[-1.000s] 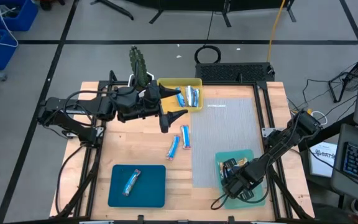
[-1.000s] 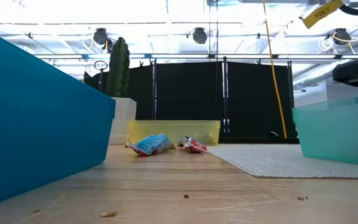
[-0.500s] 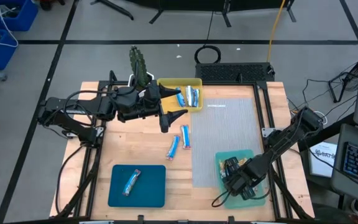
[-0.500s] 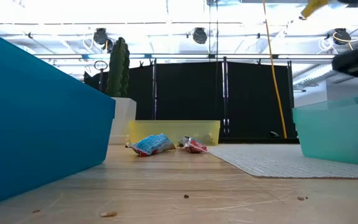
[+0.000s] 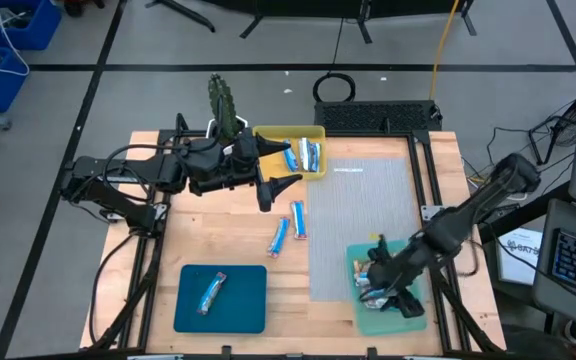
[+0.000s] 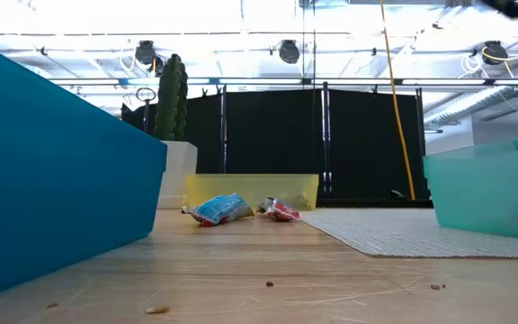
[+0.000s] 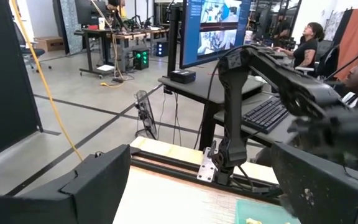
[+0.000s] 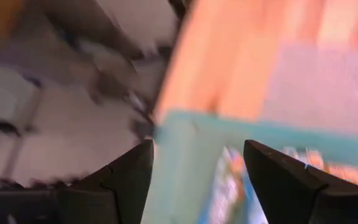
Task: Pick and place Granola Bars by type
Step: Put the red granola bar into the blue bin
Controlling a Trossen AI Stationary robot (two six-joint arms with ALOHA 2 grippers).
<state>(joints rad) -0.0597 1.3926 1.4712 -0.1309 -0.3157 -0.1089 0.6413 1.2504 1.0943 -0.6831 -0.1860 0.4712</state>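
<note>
Three blue granola bars (image 5: 304,155) lie in the yellow tray (image 5: 268,133). Two more bars (image 5: 288,227) lie on the bare wood; in the low view one bar (image 6: 218,209) is blue and the other bar (image 6: 281,211) reddish. One blue bar (image 5: 211,290) lies in the dark teal tray (image 5: 243,310). Tan bars (image 5: 372,291) lie in the light teal tray (image 5: 408,322). My right gripper (image 5: 376,276) hangs open above those tan bars, slanting down, with nothing between its fingers (image 8: 129,171). My left gripper (image 5: 278,168) stands open and level beside the yellow tray.
A potted cactus (image 5: 223,105) stands at the far left corner. A grey mat (image 5: 360,215) covers the table's right half. Beyond the table's right edge are a desk with a monitor (image 7: 213,25) and a seated person (image 7: 306,40).
My right gripper has risen from just over the light teal tray and tipped from steeply down toward a slant; in the low view it has gone up out of the picture. The tan bars stay in the tray.
</note>
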